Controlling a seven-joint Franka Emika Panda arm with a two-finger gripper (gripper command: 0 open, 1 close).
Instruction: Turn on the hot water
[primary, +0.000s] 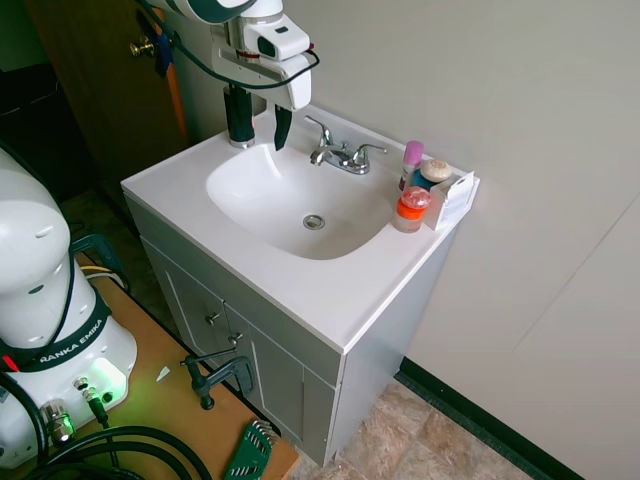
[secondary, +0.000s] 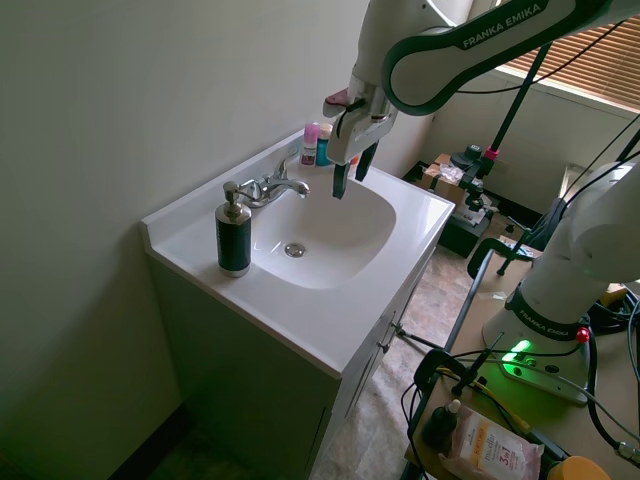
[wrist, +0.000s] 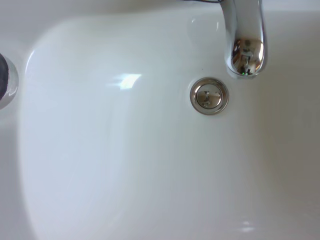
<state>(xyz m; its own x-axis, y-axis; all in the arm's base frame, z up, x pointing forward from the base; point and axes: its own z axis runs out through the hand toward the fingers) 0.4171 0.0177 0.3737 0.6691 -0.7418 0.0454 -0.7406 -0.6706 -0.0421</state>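
A chrome faucet (primary: 340, 155) with two lever handles stands at the back of the white sink (primary: 300, 290); no mark shows which handle is the hot one. No water runs from the spout (wrist: 245, 45), and the basin around the drain (wrist: 208, 95) looks dry. My gripper (secondary: 352, 172) hangs open over the basin, in front of the faucet (secondary: 270, 187) and a little above it. Its dark fingers (secondary: 340, 180) point down and hold nothing. They touch neither handle.
A black soap dispenser (secondary: 234, 238) stands on the counter's back corner, on one side of the faucet. Toiletries crowd the other corner: a pink-capped bottle (primary: 412, 160), an orange-lidded jar (primary: 411, 208) and a white box (primary: 455, 195). The wall rises right behind the faucet.
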